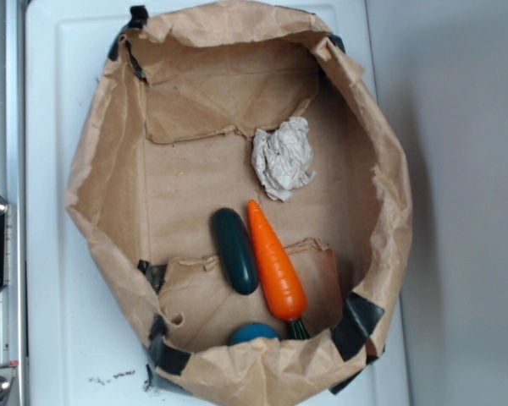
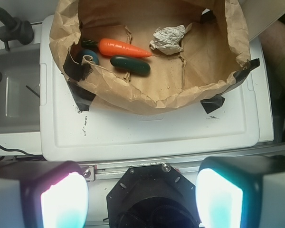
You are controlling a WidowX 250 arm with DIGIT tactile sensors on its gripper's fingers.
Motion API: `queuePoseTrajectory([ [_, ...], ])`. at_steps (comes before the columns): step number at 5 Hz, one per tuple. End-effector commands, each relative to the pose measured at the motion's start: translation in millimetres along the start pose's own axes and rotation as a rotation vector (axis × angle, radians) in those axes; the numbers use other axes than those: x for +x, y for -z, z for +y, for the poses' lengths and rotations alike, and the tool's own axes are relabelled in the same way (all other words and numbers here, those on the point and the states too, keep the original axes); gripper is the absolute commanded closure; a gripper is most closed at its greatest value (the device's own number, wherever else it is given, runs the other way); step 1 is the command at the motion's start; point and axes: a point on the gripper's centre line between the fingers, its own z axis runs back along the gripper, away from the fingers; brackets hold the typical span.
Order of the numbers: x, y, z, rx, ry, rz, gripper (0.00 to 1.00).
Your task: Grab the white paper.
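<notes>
The white paper point(image 1: 283, 158) is a crumpled off-white wad lying inside the brown paper bag point(image 1: 97, 182), toward the back right; in the wrist view the white paper point(image 2: 169, 38) sits at the top centre. My gripper point(image 2: 141, 197) is open, its two glowing pads wide apart with nothing between them, hovering well short of the bag above the black robot base point(image 2: 152, 199). The gripper does not show in the exterior view.
An orange carrot point(image 1: 276, 262), a dark green cucumber-like toy point(image 1: 234, 250) and a blue ball point(image 1: 254, 333) lie in the bag's front part. The bag stands on a white tray-like lid point(image 2: 152, 133). A metal rail point(image 1: 2, 127) runs along the left; a sink point(image 2: 14, 90) lies beside it.
</notes>
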Motion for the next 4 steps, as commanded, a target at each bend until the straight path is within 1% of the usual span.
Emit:
queuePoseTrajectory([
  [1,0,0,0,0.0,0.0,0.0,0.0],
  [2,33,6,4,-0.014,-0.057,-0.028,0.0],
  [3,51,11,10,-0.014,-0.098,-0.049,0.0],
  [4,70,22,20,0.002,-0.167,-0.093,0.0],
])
